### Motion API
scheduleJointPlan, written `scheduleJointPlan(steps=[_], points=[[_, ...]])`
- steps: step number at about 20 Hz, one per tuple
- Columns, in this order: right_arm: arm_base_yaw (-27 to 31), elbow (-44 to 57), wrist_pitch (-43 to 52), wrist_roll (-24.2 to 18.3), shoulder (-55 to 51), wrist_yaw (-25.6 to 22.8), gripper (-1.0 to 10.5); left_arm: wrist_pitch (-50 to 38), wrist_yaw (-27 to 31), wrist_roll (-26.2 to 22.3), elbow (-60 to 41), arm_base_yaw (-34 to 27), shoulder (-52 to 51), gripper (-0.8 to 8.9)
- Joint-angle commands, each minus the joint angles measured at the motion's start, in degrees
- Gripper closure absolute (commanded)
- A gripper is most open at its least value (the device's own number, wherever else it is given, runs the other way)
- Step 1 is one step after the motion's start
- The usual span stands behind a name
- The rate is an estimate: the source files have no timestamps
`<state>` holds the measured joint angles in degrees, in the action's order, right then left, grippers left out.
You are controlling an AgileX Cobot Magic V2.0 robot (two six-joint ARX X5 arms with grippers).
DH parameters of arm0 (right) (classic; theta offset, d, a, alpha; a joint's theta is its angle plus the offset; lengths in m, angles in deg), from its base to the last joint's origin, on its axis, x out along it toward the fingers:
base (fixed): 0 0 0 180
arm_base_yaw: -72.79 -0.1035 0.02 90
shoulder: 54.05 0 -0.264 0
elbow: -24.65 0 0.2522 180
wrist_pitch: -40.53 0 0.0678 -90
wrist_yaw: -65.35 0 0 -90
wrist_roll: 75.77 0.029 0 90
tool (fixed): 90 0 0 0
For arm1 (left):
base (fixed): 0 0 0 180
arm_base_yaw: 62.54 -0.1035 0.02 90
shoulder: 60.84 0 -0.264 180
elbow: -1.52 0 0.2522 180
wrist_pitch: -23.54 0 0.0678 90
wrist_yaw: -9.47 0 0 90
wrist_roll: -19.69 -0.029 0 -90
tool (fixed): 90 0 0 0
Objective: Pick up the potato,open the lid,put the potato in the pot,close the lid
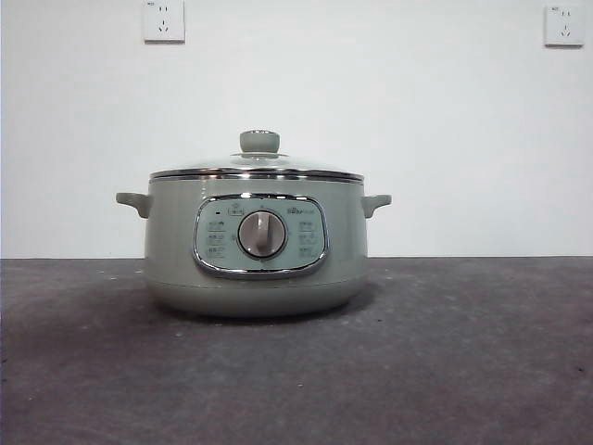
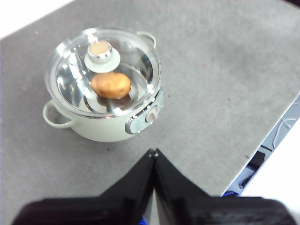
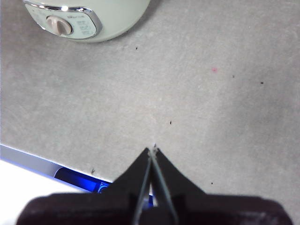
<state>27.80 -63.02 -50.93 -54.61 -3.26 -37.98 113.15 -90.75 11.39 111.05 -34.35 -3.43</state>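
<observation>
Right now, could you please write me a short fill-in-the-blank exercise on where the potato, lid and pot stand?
1. The potato lies ____ the pot.
2. The lid sits ____ the pot, closing it.
3. The left tool and the right tool both have their jaws ____, holding nothing.
4. The knob on the lid is pale ____.

Missing words: inside; on; shut; green
</observation>
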Motion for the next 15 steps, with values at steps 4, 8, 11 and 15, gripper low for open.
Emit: scheduleJointPlan(steps=[4,8,11,15], points=[[0.0,0.6,-1.4,0.0,0.0,-2.1,9.6,-0.2,-0.3,0.2,-0.4,0.0,1.6,8.17],[0.0,0.6,-1.4,1.5,0.0,-3.7,9.6,-0.2,-0.3,0.2,-0.4,0.0,5.6,8.17],[0.0,0.6,-1.4,1.3,0.0,-3.2,9.6,-0.2,-0.2,0.2,-0.4,-0.5,9.1,8.17],[0.0,0.6,-1.4,1.4,0.1,-3.5,9.6,-0.2,-0.3,0.2,-0.4,-2.1,10.6,8.17]])
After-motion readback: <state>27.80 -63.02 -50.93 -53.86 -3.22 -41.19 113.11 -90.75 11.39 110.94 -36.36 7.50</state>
